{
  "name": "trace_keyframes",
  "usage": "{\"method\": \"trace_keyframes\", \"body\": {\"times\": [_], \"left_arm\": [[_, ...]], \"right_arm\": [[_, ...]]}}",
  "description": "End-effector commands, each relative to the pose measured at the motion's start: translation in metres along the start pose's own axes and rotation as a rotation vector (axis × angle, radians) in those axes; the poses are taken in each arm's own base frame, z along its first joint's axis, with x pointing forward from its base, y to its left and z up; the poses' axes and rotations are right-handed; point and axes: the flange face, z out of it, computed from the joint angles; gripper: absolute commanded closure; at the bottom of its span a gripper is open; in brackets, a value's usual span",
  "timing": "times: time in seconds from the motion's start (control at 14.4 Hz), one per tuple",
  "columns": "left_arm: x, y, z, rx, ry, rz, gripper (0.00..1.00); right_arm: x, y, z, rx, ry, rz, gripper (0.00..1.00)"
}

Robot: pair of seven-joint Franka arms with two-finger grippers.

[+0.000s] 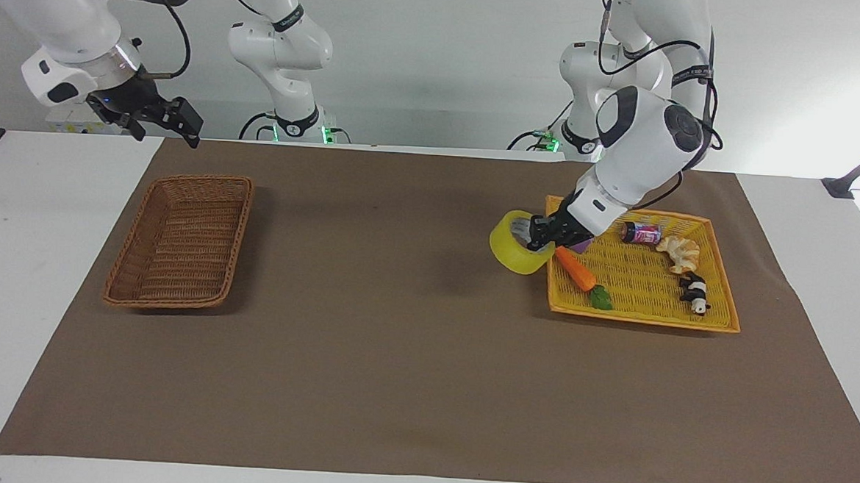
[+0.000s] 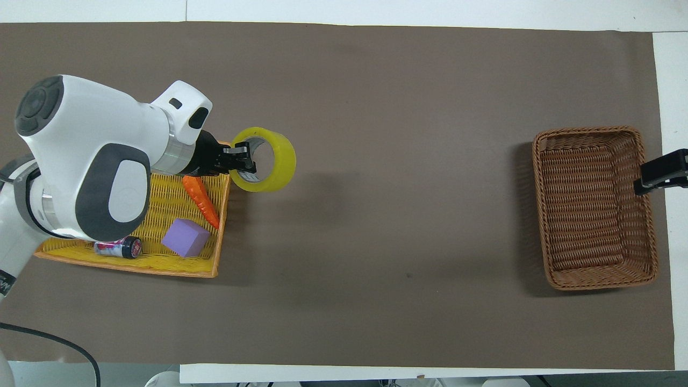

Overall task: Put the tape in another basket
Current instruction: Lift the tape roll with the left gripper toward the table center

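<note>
The yellow tape (image 1: pixel 515 253) hangs in the air, held through its core by my left gripper (image 1: pixel 537 237), which is shut on its wall. It is over the brown mat, just past the edge of the flat yellow basket (image 1: pixel 641 286) toward the right arm's end. In the overhead view the tape (image 2: pixel 279 161) and left gripper (image 2: pixel 244 164) show the same. The dark brown wicker basket (image 1: pixel 180 243) sits empty at the right arm's end, also in the overhead view (image 2: pixel 591 209). My right gripper (image 1: pixel 175 119) waits raised by that basket's outer rim (image 2: pixel 660 173).
In the yellow basket (image 2: pixel 166 203) lie a carrot (image 1: pixel 574 270), a purple cube (image 2: pixel 185 238), a small can (image 1: pixel 642 233), a croissant (image 1: pixel 680 251) and a panda toy (image 1: pixel 694 291). The brown mat (image 1: pixel 395 343) spans the table between the baskets.
</note>
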Motion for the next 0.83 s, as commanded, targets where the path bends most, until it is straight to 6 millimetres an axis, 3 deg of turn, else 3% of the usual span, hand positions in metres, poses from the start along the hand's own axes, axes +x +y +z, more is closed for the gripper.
{"method": "trace_keyframes", "body": {"times": [0.0, 0.28, 0.35, 0.42, 0.56, 0.69, 0.76], "left_arm": [[-0.013, 0.027, 0.005, -0.011, -0.002, -0.011, 1.0], [-0.016, 0.036, 0.005, -0.015, 0.006, -0.023, 1.0], [-0.017, 0.037, 0.006, -0.015, 0.005, -0.028, 1.0], [-0.02, 0.04, 0.007, -0.013, 0.004, -0.036, 1.0], [-0.02, 0.041, 0.007, -0.013, 0.007, -0.038, 1.0], [-0.02, 0.04, 0.008, -0.012, 0.004, -0.039, 1.0], [-0.02, 0.04, 0.008, -0.012, 0.004, -0.042, 1.0]], "right_arm": [[-0.007, 0.001, -0.001, 0.004, -0.004, -0.013, 0.0], [-0.007, 0.003, -0.003, 0.005, 0.003, -0.01, 0.0], [-0.015, 0.011, -0.008, 0.011, 0.005, 0.011, 0.0], [-0.021, 0.037, -0.004, 0.022, -0.01, 0.058, 0.0], [-0.024, 0.067, -0.002, 0.035, -0.014, 0.115, 0.0], [-0.026, 0.074, -0.001, 0.041, -0.018, 0.128, 0.0], [-0.025, 0.067, -0.001, 0.036, -0.021, 0.114, 0.0]]}}
